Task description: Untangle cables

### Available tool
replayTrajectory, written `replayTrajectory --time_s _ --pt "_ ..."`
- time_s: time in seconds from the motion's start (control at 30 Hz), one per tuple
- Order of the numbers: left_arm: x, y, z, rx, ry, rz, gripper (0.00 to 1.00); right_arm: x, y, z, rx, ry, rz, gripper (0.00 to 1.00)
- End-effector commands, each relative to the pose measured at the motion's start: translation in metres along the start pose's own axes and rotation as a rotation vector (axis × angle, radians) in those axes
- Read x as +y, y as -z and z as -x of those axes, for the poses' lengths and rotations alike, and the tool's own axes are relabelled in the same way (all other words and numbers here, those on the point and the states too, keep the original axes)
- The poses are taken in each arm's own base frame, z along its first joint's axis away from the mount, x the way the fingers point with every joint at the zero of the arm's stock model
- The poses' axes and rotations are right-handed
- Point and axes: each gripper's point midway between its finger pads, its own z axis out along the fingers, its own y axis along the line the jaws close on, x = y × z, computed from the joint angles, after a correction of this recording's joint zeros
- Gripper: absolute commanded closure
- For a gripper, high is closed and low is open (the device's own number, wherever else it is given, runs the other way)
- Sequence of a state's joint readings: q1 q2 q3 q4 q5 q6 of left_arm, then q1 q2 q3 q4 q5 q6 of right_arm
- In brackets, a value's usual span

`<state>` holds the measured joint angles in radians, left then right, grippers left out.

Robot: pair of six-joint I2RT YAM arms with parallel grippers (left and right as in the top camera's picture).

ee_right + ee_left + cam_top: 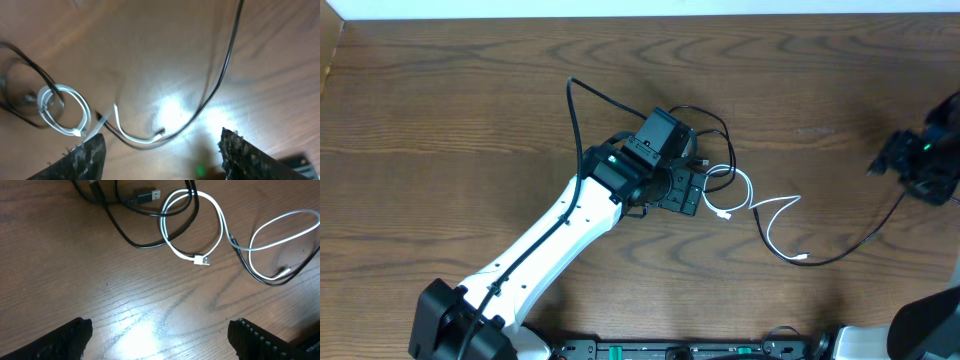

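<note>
overhead: cables (748,192) mid-table, just beside left gripper (162,335), fingers spread, nothing held. right gripper (160,150) spread too, empty, well off to right. likely partly done: one black cord (228,55) stretched rightward; white cord (220,222) looped through black loops, unsorted. bare table (470,100) all round, edges well apart from cords.

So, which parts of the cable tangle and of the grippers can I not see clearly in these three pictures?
- Overhead: the left arm covers the left end of the tangle, hiding part of the black cable there.
- Left wrist: the black cable is cut off by the top edge.
- Right wrist: blur smears the plug near the right gripper.
- Overhead: that gripper is dark, at the right edge; jaws unclear.
</note>
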<state>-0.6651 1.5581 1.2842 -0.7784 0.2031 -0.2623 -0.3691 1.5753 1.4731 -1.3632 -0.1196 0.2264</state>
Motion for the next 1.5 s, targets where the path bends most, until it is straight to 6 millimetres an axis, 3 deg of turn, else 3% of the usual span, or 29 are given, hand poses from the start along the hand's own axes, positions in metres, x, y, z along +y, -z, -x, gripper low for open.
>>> replayTrajectory --time_s 0.0,0.23,0.37,0.7,1.37,1.47 --pt "0.003 -0.003 -0.002 0.011 0.006 0.014 0.08 -0.008 -0.023 -0.020 0.073 -0.046 -0.056 0.33" --pt "0.003 -0.003 -0.002 0.011 0.006 0.014 0.08 -0.038 -0.070 -0.044 0.127 -0.133 -0.187 0.33" --pt "0.003 -0.003 -0.002 0.011 0.006 0.014 0.08 -0.066 -0.089 -0.049 0.088 -0.189 -0.327 0.34" --pt "0.003 -0.003 -0.002 0.011 0.005 0.014 0.08 -0.075 -0.132 -0.059 0.046 -0.205 -0.320 0.42" --pt "0.003 -0.003 -0.003 0.014 0.006 0.015 0.08 -0.082 -0.158 -0.066 -0.002 -0.249 -0.316 0.68" --pt "0.003 -0.003 -0.003 0.014 0.006 0.015 0.08 -0.082 -0.161 -0.068 -0.002 -0.250 -0.312 0.78"
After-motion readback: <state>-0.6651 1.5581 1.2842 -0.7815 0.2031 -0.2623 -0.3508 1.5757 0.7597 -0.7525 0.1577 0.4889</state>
